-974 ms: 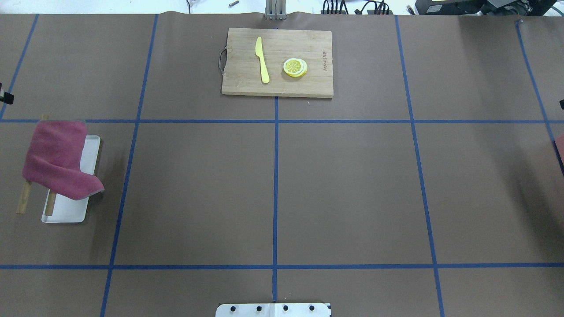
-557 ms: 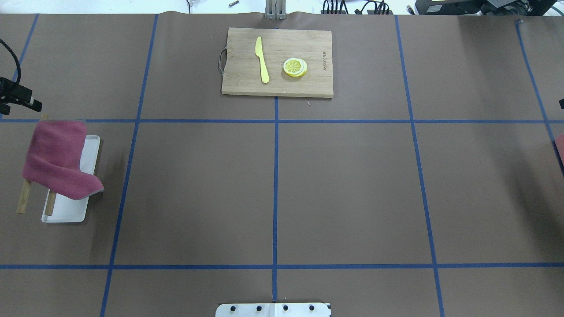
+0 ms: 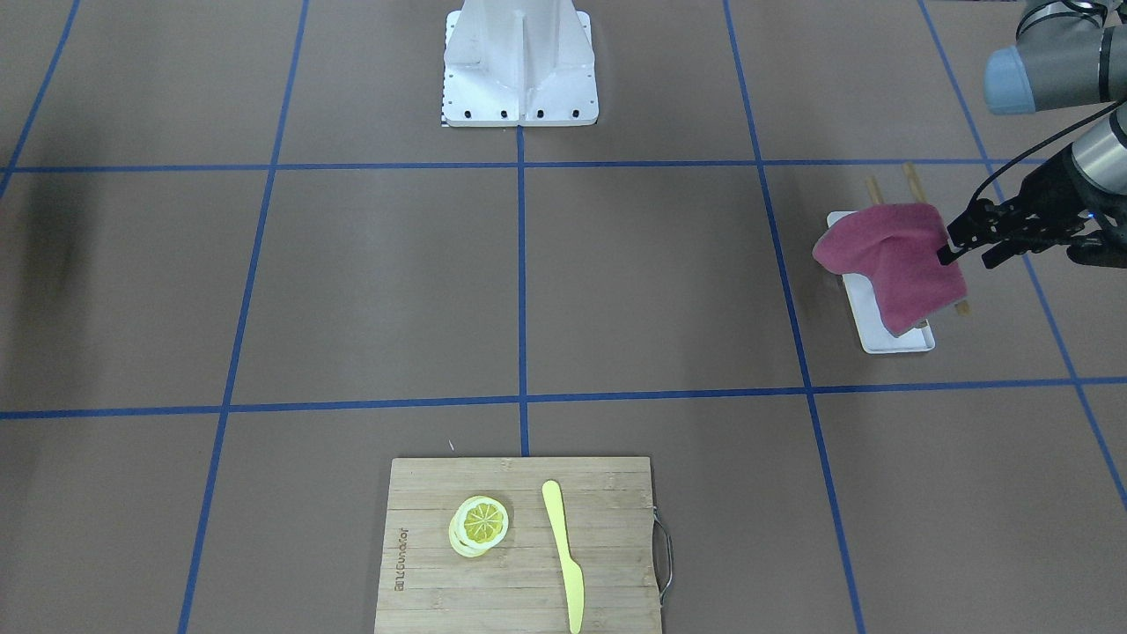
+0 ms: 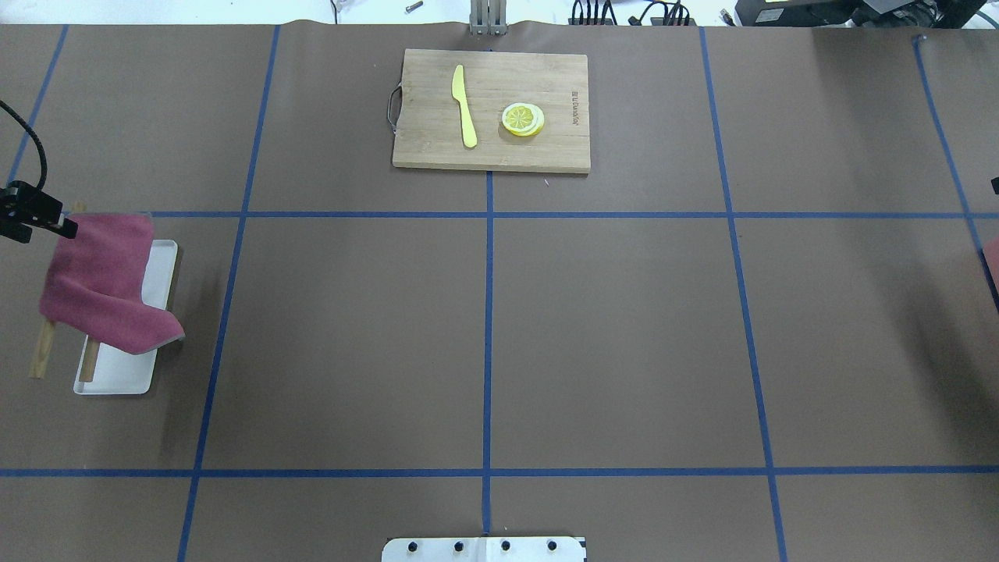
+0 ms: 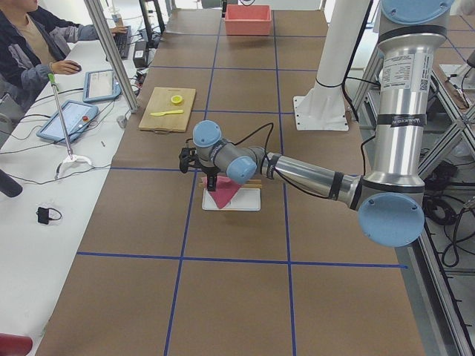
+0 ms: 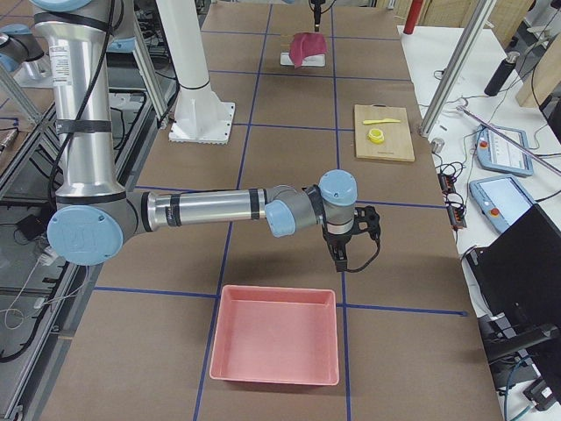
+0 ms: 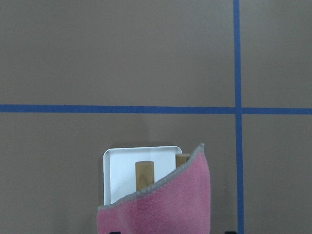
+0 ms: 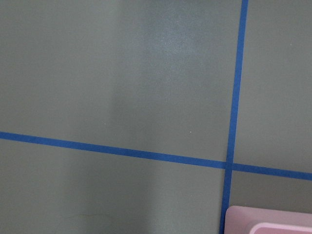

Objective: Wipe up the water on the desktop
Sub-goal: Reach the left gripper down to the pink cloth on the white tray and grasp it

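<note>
The desktop (image 4: 609, 336) lay under both sets of jaws, flat brown paper ruled by blue tape. A pink bin (image 6: 274, 346) sat on it just beside the right gripper (image 6: 340, 259), on the robot's side of those jaws. That gripper pointed down over a tape crossing, and its jaws were wide open. Well apart from both grippers lay a bamboo cutting board (image 4: 492, 109). The left gripper (image 3: 967, 260) hung with its jaws spread wide, holding nothing. The maroon cloth (image 4: 101, 281) was draped just below and in front of them, and one fingertip (image 3: 946, 256) sat at the cloth's edge — whether touching, I could not tell. Beneath the cloth were a white tray (image 4: 117, 375) and a wooden rack (image 4: 40, 351) that carried it. On the board, far from either jaw, lay a yellow knife (image 4: 464, 105) and, beside it, lemon slices (image 4: 523, 119).
</note>
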